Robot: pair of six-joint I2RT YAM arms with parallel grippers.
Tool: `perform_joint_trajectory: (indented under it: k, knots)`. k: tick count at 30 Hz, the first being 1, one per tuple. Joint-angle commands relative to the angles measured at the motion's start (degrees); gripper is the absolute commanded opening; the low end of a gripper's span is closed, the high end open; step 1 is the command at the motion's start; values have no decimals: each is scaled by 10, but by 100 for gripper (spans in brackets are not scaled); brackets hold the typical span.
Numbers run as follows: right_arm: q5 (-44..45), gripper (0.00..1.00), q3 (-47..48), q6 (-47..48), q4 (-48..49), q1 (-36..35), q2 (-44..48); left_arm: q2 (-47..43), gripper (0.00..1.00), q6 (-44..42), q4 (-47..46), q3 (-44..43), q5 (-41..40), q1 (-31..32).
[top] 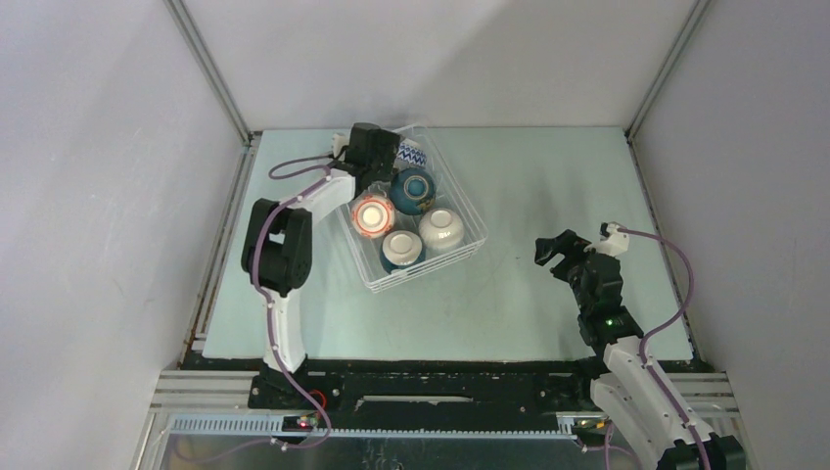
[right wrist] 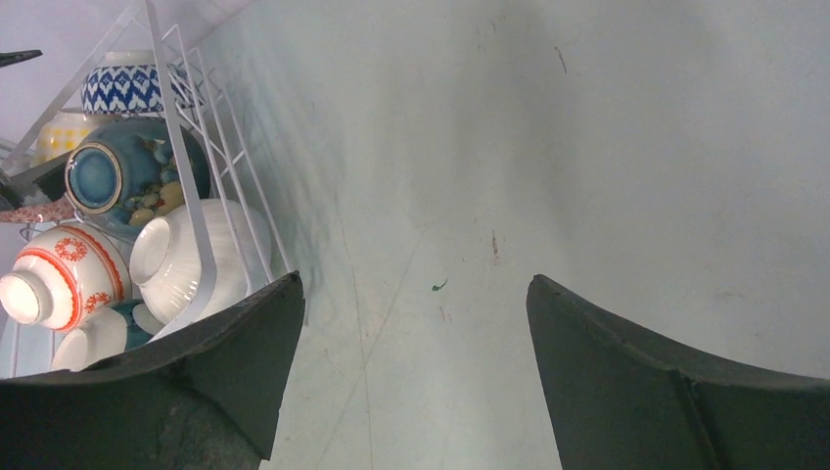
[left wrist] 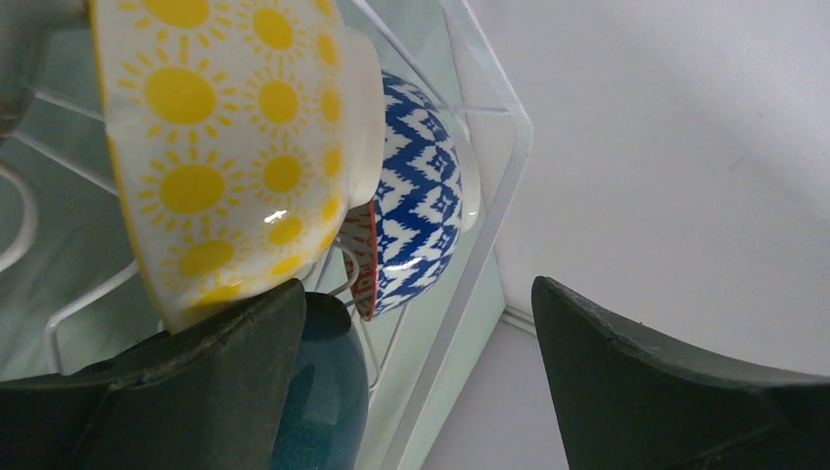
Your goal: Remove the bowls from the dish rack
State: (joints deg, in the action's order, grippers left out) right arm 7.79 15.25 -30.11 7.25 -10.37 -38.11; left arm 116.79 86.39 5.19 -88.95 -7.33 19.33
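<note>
The white wire dish rack [top: 472, 208] stands at the table's back left and holds several bowls. From above I see a blue-white zigzag bowl [top: 411, 154], a dark teal one [top: 413, 189], a red-patterned one [top: 373, 216] and a white one [top: 441, 230]. My left gripper [top: 372, 147] is over the rack's far-left corner, open. In its wrist view, the left finger sits just under a yellow sun-patterned bowl [left wrist: 225, 147]. The zigzag bowl [left wrist: 421, 206] and the teal bowl [left wrist: 323, 392] are close by. My right gripper [top: 558, 250] hangs open over bare table, to the right of the rack.
A fifth, teal-and-white bowl [top: 402, 250] sits at the rack's front. The rack's rim bar [left wrist: 489, 225] runs between my left jaws. In the right wrist view the rack [right wrist: 184, 176] lies to the left. Grey walls enclose the table on three sides.
</note>
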Motion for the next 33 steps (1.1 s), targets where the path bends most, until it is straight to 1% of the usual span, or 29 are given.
perform_joint_trajectory:
  k: [1, 5, 12, 15, 21, 25, 31, 33]
  knots:
    - [-3, 91, 4, 9, 17, -4, 6, 10, 94, -1, -33, -39, 14, 2]
    - [-11, 91, 3, 9, 21, -4, 1, 24, 90, 4, -76, -39, 29, 2]
    - [-15, 91, 3, 8, 21, -4, 3, 45, 88, 14, -131, -38, 41, 0]
    - [-17, 91, 3, 9, 22, -4, 1, 50, 85, 14, -139, -41, 41, -3]
    - [-19, 91, 3, 10, 21, -5, 6, 53, 84, 14, -142, -36, 37, -7]
    - [-21, 91, 4, 10, 24, -4, 4, 60, 75, 15, -156, -34, 42, -9]
    - [-21, 91, 3, 9, 24, -4, 2, 62, 66, 12, -161, -32, 44, -12]
    - [-21, 91, 3, 10, 24, -5, 2, 67, 62, 11, -165, -32, 49, -15]
